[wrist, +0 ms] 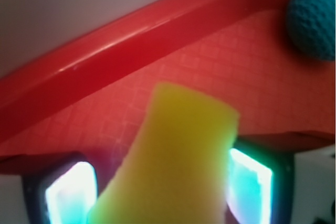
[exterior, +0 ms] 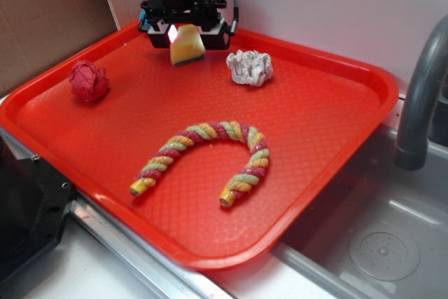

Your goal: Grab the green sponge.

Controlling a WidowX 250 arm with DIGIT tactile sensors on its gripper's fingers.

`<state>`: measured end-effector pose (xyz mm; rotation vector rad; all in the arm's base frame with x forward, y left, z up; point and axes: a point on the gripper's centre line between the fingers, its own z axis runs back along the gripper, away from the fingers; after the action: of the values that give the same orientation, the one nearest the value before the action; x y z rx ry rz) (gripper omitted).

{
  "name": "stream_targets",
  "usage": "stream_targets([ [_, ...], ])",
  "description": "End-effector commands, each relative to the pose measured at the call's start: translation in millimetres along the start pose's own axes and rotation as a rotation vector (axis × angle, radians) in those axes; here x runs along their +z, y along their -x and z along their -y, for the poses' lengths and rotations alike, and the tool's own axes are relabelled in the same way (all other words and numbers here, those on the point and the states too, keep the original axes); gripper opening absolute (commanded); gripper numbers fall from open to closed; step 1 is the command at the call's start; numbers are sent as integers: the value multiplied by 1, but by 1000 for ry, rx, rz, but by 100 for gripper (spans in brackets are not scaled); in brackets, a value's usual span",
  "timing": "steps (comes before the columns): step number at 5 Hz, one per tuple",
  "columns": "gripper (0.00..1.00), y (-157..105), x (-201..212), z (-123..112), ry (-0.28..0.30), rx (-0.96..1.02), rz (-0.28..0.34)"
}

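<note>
The green sponge (exterior: 187,47), a yellow foam block with a thin dark green layer along its lower edge, stands at the far edge of the red tray (exterior: 388,85). My gripper (exterior: 186,36) is open around its upper part, with the black fingers on either side. In the wrist view the sponge (wrist: 184,145) fills the gap between the two glowing pads (wrist: 249,187). The right pad presses against the sponge and the left pad sits close beside it. My gripper (wrist: 160,192) faces the tray's raised rim (wrist: 121,61).
A white wrinkly lump (exterior: 250,67) lies right of the sponge, a red knitted ball (exterior: 88,80) at the left, and a curved multicoloured rope (exterior: 210,152) mid-tray. A teal knitted ball (wrist: 315,17) shows near the rim. A grey faucet (exterior: 420,96) and sink (exterior: 378,243) stand at the right.
</note>
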<state>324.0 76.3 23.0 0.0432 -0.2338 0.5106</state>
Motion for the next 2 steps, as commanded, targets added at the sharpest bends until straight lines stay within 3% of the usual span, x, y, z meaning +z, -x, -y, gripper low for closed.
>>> stream_targets([
  [1, 0, -8, 11, -12, 14, 44, 5],
  [2, 0, -3, 19, -20, 5, 35, -27],
])
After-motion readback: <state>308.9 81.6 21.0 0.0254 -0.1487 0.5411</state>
